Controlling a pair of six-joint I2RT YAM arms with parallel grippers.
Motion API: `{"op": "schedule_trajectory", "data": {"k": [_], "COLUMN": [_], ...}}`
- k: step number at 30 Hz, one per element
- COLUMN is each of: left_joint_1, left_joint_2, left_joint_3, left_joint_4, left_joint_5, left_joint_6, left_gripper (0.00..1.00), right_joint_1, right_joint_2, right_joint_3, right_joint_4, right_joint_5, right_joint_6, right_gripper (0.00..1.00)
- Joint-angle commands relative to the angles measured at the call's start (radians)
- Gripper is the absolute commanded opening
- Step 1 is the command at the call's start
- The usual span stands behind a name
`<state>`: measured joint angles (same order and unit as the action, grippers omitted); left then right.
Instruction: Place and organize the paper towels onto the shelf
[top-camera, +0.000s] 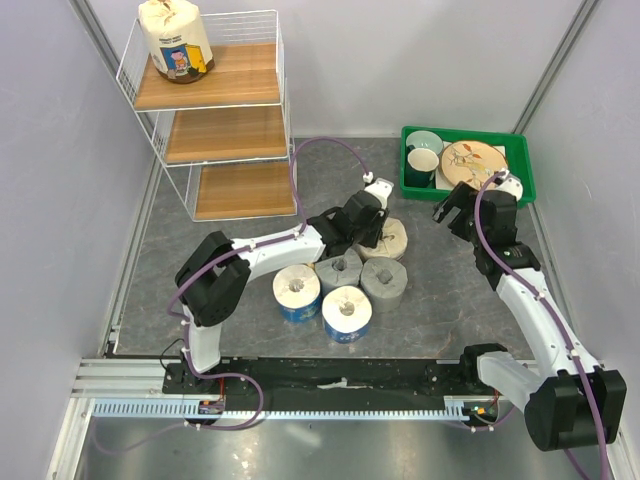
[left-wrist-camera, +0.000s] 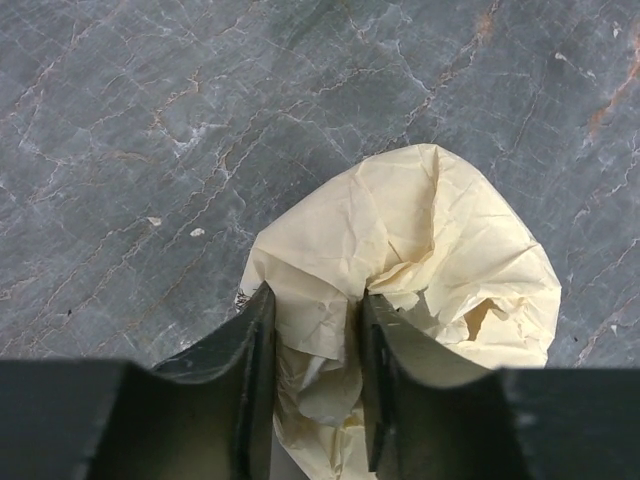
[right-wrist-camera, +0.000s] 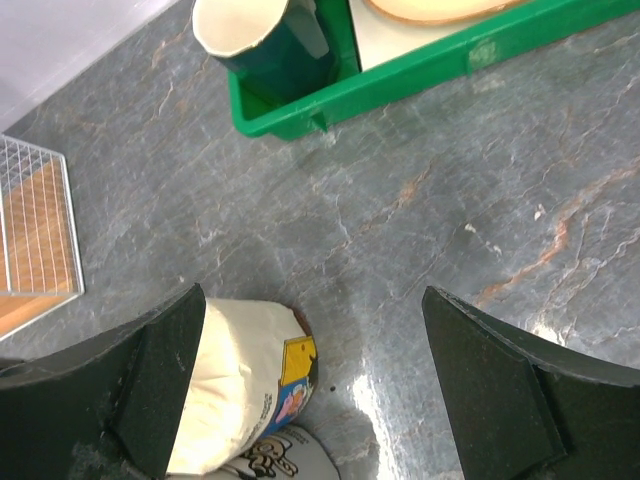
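Observation:
One cream cartoon-print paper towel roll (top-camera: 175, 40) stands on the top tier of the white wire shelf (top-camera: 215, 120). A second cream roll (top-camera: 396, 240) stands on the table. My left gripper (top-camera: 372, 232) is over it and shut on its crumpled wrapper top (left-wrist-camera: 430, 230), the fingers (left-wrist-camera: 250, 350) pinching the plastic. Two grey rolls (top-camera: 338, 270) (top-camera: 385, 280) and two white-and-blue rolls (top-camera: 297, 292) (top-camera: 347, 312) stand in a cluster just in front. My right gripper (top-camera: 455, 212) hangs open to the right of the cream roll (right-wrist-camera: 245, 380), with nothing between its fingers.
A green tray (top-camera: 470, 190) with a dark mug (right-wrist-camera: 260, 40), another cup and a plate sits at the back right, close behind the right gripper. The shelf's two lower tiers are bare boards. Walls close in the table on the left, back and right.

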<state>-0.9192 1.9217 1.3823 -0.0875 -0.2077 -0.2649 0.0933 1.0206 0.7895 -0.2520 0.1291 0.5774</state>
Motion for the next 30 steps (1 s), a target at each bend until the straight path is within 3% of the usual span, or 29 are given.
{"op": "schedule_trajectory", "data": {"k": [1, 8, 21, 26, 30], "left_joint_1": [-0.003, -0.001, 0.003, 0.009, 0.011], "left_joint_2": [-0.001, -0.033, -0.182, -0.306, -0.394], "left_joint_3": [0.047, 0.181, 0.618, 0.739, 0.813], "left_joint_4": [-0.069, -0.165, -0.397, -0.396, -0.335], "left_joint_5": [0.068, 0.117, 0.079, -0.088, -0.222], "left_joint_6": [0.015, 0.042, 0.134, 0.203, 0.352], "left_gripper": [0.31, 0.28, 0.28, 0.28, 0.23], "right_joint_1": [-0.006, -0.006, -0.007, -0.006, -0.007], "right_joint_2": [-0.040, -0.053, -0.016, 0.004, 0.021], "right_joint_3": [-0.012, 0.063, 0.203, 0.172, 0.157], "right_joint_4": [-0.022, -0.072, -0.138, -0.132, -0.122], "right_joint_5": [-0.045, -0.026, 0.053, 0.058, 0.037], "right_joint_6": [0.006, -0.020, -0.037, -0.027, -0.024], "right_gripper": [0.98, 0.98, 0.98, 0.98, 0.98]}}
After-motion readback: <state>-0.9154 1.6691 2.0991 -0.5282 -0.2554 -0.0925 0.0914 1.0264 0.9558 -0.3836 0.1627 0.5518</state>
